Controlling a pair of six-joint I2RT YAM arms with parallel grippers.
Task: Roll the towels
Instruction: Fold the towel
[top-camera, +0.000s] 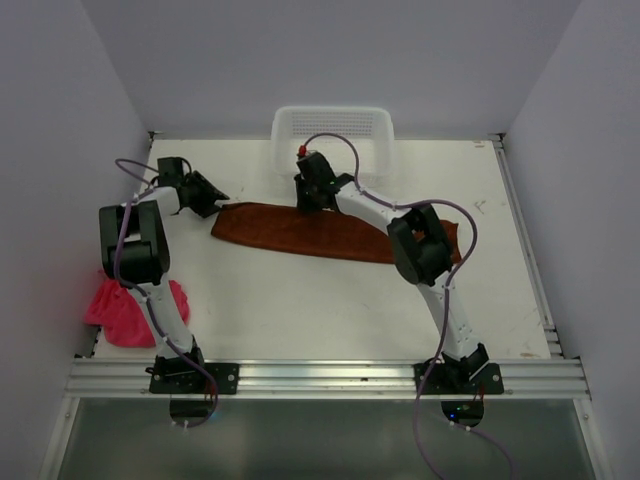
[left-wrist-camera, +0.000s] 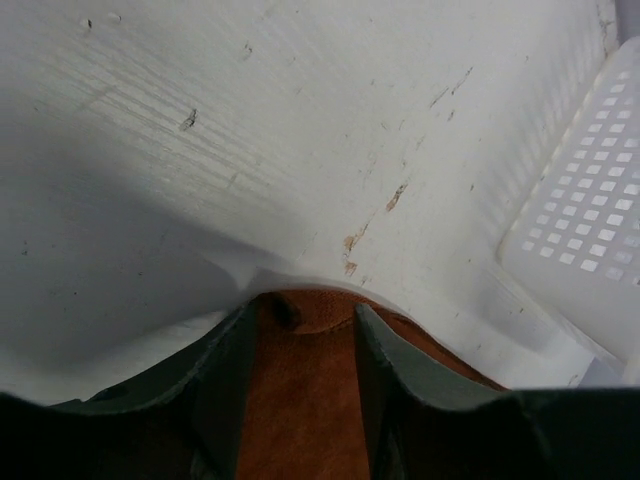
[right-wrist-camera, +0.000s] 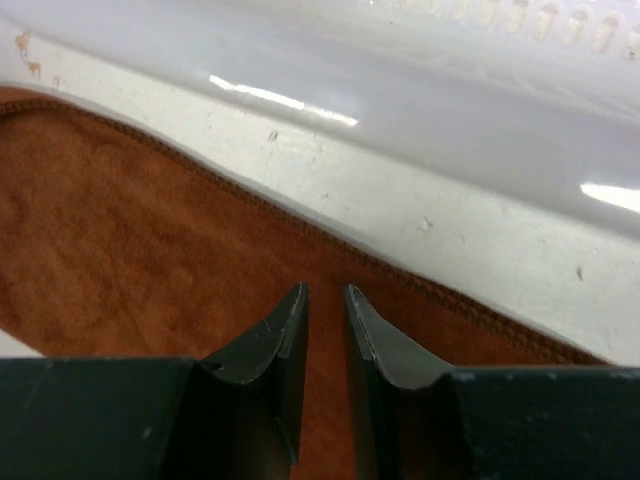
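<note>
Worktop (top-camera: 300, 300): white, scuffed and stained; walled at left, right and far side; a metal rail (top-camera: 330, 375) along the near edge carries both arm bases.

Brown towel (top-camera: 290, 230): rust-brown; lies flat on the worktop as one long narrow strip, running from left of centre towards the right, its right end passing under the right arm; stitched hem along the far long edge; not rolled at any point that shows.

Pink towel (top-camera: 125, 312): bright pink; crumpled in a loose heap at the near left corner of the worktop, partly behind the left arm's lower link; well apart from the brown towel; neither hand near it.

Basket (top-camera: 332, 130): white mesh; at the far edge, centre, against the back wall; just beyond the brown towel's far edge, with a band of bare worktop between the two.

Left hand (top-camera: 207, 194): low at the left end of the brown towel; fingers (left-wrist-camera: 225, 380) stand well apart; the towel's end lies between and beneath them, with a small fold by the tips; neither finger is seen pressing the cloth; open, holding nothing.

Right hand (top-camera: 313, 192): over the far edge of the brown towel about mid-length, on the near side of the basket; fingers (right-wrist-camera: 270, 345) almost together, a narrow slit left between them; towel shows beneath the slit; nothing pinched; slightly open.
</note>
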